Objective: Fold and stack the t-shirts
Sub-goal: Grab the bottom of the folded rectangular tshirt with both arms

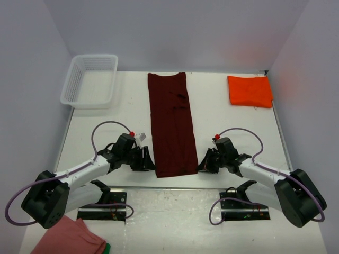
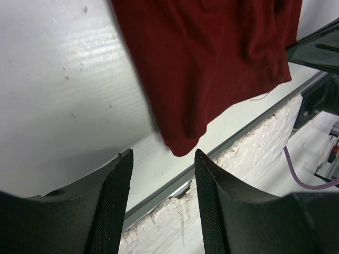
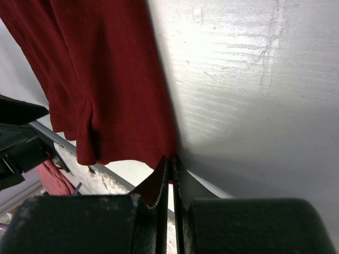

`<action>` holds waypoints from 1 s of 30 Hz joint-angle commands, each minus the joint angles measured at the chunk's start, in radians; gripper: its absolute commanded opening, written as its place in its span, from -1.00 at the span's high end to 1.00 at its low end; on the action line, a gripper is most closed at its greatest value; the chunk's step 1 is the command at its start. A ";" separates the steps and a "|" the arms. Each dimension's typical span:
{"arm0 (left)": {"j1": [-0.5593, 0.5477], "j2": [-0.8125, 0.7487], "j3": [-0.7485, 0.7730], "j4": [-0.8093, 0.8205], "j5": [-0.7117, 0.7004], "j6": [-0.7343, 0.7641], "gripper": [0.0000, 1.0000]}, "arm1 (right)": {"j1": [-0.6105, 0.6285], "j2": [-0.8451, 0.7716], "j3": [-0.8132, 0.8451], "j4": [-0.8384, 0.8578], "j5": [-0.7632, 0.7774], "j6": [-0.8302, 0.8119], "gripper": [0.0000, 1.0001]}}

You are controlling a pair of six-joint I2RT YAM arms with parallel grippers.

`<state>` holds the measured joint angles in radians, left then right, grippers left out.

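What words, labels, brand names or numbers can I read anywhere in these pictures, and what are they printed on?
None can be read in any view.
The maroon t-shirt, the orange t-shirt and the white basket are plain.
The left arm and the right arm show no legible marking.

White mesh basket (image 1: 90, 80) at table's (image 1: 238, 121) far-left corner, salmon-pink cloth (image 1: 69, 239) with green edge at lower left
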<state>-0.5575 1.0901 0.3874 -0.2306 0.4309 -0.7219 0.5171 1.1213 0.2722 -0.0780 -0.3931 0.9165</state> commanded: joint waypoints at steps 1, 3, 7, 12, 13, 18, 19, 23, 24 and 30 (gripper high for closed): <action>-0.039 -0.018 -0.041 0.086 0.028 -0.079 -0.04 | 0.012 -0.003 -0.013 0.027 0.016 0.008 1.00; -0.053 -0.021 -0.067 0.125 0.023 -0.123 -0.04 | 0.015 -0.008 -0.013 0.026 0.017 0.010 1.00; -0.073 -0.021 -0.091 0.152 -0.020 -0.171 -0.04 | 0.017 -0.020 -0.013 0.021 0.019 0.010 1.00; -0.076 0.016 -0.105 0.211 -0.029 -0.197 -0.04 | 0.024 -0.038 -0.013 0.011 0.020 0.008 1.00; -0.076 0.025 -0.104 0.212 -0.027 -0.197 -0.04 | 0.026 -0.041 -0.013 0.009 0.020 0.008 1.00; -0.079 0.091 -0.099 0.284 -0.009 -0.201 -0.02 | 0.029 -0.061 -0.016 -0.005 0.026 0.010 1.00; -0.082 0.097 -0.097 0.290 -0.011 -0.203 -0.01 | 0.029 -0.064 -0.016 -0.008 0.026 0.010 1.00; -0.090 0.113 -0.101 0.312 -0.004 -0.211 0.06 | 0.031 -0.074 -0.011 -0.017 0.030 0.008 1.00; -0.093 0.116 -0.099 0.312 -0.003 -0.211 0.11 | 0.029 -0.071 -0.011 -0.017 0.030 0.008 1.00; -0.097 0.140 -0.113 0.353 0.029 -0.218 0.27 | 0.031 -0.051 -0.008 -0.002 0.028 0.008 1.00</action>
<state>-0.6483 1.2129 0.2890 0.0711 0.4435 -0.9325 0.5385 1.0664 0.2611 -0.0853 -0.3836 0.9195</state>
